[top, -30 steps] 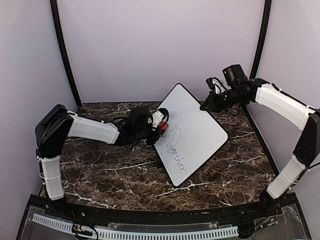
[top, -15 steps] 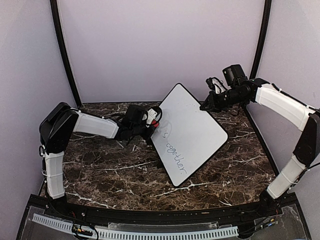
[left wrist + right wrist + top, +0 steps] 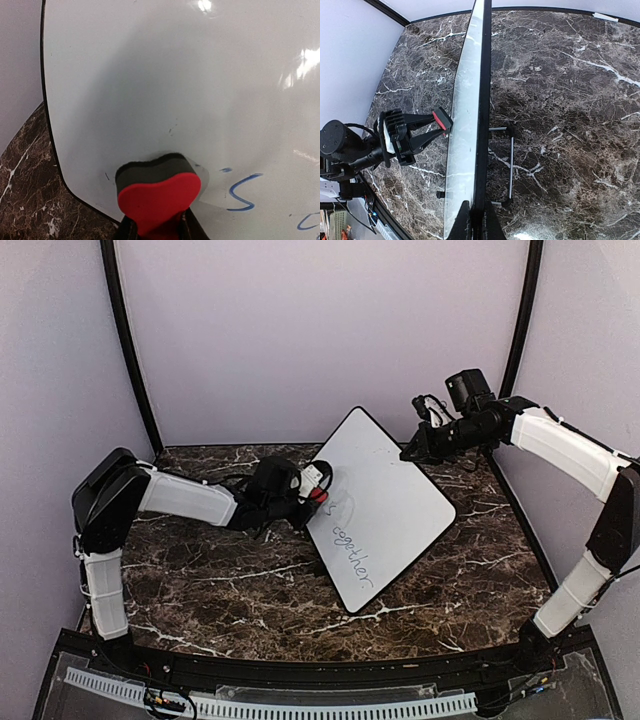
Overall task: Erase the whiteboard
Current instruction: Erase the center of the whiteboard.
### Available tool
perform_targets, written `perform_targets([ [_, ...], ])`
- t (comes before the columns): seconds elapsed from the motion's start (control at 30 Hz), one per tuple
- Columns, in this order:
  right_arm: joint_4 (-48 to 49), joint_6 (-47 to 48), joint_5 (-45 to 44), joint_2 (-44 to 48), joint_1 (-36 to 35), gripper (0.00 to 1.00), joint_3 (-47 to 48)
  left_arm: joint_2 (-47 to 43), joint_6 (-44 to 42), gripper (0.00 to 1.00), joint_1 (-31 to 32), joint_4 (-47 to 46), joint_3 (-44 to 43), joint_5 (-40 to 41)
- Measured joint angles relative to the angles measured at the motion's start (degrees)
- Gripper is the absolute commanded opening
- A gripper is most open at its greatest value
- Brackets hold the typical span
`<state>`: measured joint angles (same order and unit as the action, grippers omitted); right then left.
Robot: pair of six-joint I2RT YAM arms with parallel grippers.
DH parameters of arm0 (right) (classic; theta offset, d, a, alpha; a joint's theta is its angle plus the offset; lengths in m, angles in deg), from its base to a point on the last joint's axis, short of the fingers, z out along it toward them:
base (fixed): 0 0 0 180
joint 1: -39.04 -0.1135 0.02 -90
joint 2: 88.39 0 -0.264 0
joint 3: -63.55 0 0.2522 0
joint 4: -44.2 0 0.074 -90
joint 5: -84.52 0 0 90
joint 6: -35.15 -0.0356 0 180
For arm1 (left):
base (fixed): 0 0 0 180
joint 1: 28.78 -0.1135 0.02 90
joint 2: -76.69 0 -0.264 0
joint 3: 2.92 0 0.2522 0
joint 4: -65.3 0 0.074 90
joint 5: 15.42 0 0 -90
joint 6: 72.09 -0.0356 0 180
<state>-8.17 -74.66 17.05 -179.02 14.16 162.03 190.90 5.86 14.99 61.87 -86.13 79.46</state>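
Whiteboard (image 3: 390,490), from above: propped slanting on the marble worktop (image 3: 220,580), face turned up and leftward. Blue writing (image 3: 352,545) runs along its low edge toward the near corner; long axis unclear.

Left wrist view: left gripper (image 3: 157,231) clenched on a red eraser (image 3: 157,192), pressed against the glossy face.

Right wrist view: right gripper (image 3: 475,220) pinches the thin upper edge. Likely stiff, light and slippery; the edges suit holding.

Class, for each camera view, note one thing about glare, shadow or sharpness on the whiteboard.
Left wrist: glare spots on the whiteboard at top and right, soft grey shadow above the red eraser. Right wrist: board edge-on, dark shadow on the marble table beside it. Top external: evenly lit, writing legible.
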Motion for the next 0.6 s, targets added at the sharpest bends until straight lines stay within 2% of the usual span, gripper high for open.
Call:
perform_targets([
  [0.23, 0.0, 0.0, -0.1, 0.0, 0.0, 0.0, 0.0, -1.9, 0.2, 0.0, 4.0, -1.0, 1.1, 0.8],
  [0.6, 0.0, 0.1, -0.1, 0.0, 0.0, 0.0, 0.0, -2.0, 0.3, 0.0, 4.8, -3.2, 2.1, 3.8],
])
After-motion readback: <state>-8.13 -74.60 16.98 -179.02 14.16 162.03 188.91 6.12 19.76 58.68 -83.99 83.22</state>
